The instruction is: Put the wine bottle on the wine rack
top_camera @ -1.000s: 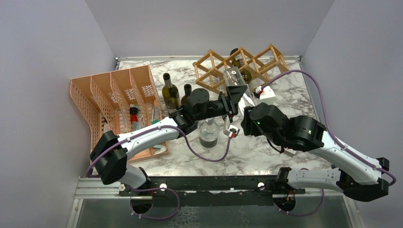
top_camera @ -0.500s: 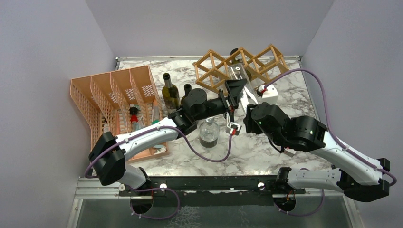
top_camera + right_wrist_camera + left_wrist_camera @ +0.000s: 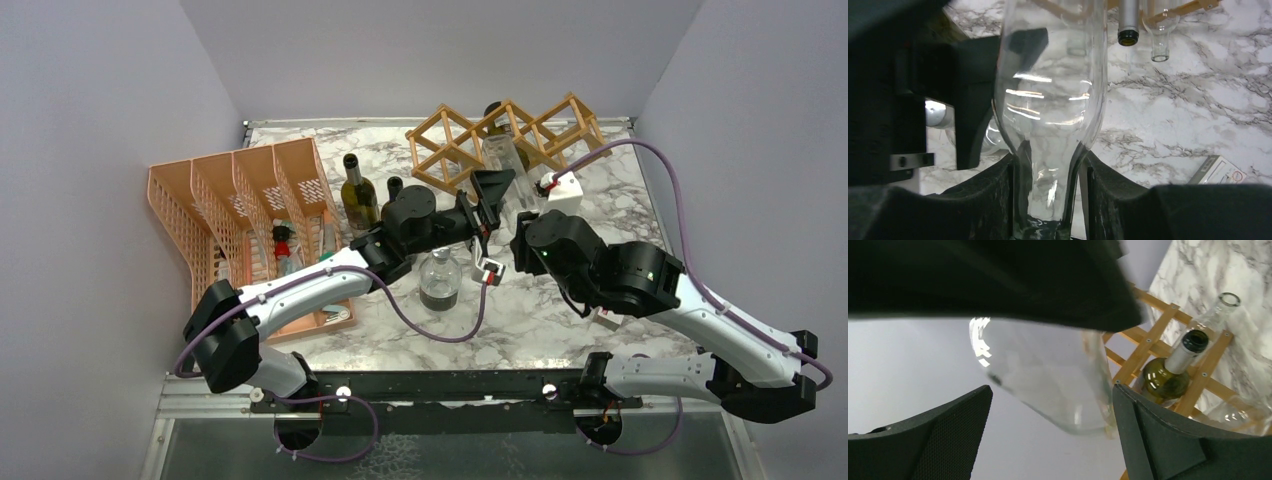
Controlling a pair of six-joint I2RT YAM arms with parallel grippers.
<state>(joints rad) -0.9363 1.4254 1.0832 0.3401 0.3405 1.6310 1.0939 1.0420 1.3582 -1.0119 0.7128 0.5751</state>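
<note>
Nearest you, in front of the wine rack [image 3: 1146,342], stands one clear bottle with dark liquid [image 3: 438,283]. Just beyond it your right gripper [image 3: 1050,195] is clenched on the neck of the clear wine bottle [image 3: 503,160]. That bottle is off the table, base toward the rack's middle; whether it has entered a cell you cannot tell. Your left gripper [image 3: 1050,390] is released, with its jaws spread wide on either side of the bottle's body. One white box [image 3: 563,190] lies before the rack's right end, its print too small to read. Left of the rack stand two dark bottles [image 3: 358,195] and one orange mesh organizer [image 3: 240,215]. Three bottles lie in the rack, a green bottle [image 3: 1160,380] and two other clear bottles [image 3: 1220,312].
</note>
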